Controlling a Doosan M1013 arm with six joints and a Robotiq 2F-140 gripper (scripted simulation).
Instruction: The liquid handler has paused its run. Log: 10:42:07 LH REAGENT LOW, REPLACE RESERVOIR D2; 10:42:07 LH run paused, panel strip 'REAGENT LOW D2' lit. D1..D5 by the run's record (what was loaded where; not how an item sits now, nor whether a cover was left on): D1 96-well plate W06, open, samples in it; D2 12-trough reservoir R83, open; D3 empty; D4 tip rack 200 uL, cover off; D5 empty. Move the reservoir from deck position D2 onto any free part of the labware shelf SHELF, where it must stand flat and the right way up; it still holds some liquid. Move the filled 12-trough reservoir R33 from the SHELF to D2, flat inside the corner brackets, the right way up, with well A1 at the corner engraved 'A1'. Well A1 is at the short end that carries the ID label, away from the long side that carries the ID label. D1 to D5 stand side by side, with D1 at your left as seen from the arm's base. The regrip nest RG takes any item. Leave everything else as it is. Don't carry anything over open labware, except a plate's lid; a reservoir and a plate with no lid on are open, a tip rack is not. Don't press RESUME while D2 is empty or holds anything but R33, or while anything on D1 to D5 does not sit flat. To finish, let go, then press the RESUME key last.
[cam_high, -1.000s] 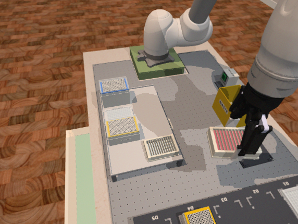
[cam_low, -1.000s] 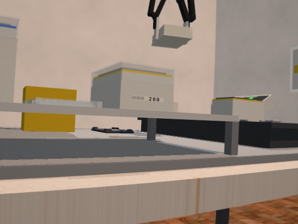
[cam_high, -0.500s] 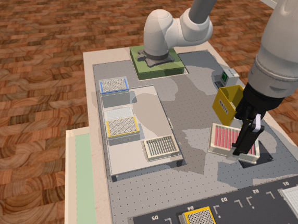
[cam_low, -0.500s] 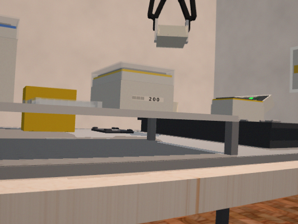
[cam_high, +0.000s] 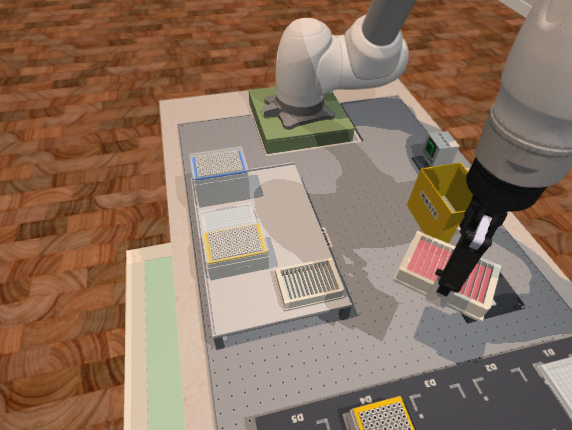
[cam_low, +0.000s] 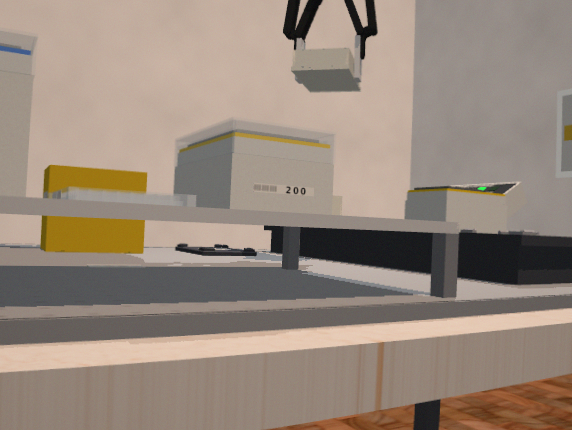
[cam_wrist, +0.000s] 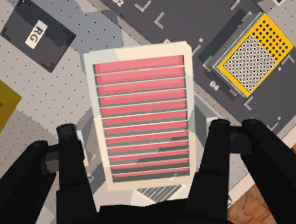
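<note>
My gripper (cam_high: 462, 270) is shut on a cream 12-trough reservoir (cam_high: 447, 275) whose troughs are filled with pink liquid. It hangs in the air, roughly level, beside the black regrip nest RG (cam_high: 505, 300). The wrist view shows the reservoir (cam_wrist: 142, 117) between my fingers, held across its long sides, with RG (cam_wrist: 37, 34) at the upper left. The exterior view shows it (cam_low: 327, 67) high above the shelf. The D2 brackets (cam_high: 492, 380) stand empty. A second reservoir (cam_high: 310, 283) with dark grey troughs sits flat on the shelf (cam_high: 265, 250) at its near corner. I cannot read any ID label.
The yellow waste bin (cam_high: 440, 200) stands just behind the held reservoir. The key panel (cam_high: 436, 147) is beyond it. A blue tip rack (cam_high: 219, 163) and a covered yellow tip rack (cam_high: 235, 242) are on the shelf. D4 holds a yellow tip rack (cam_high: 382, 415); D1 holds a plate (cam_high: 557, 377).
</note>
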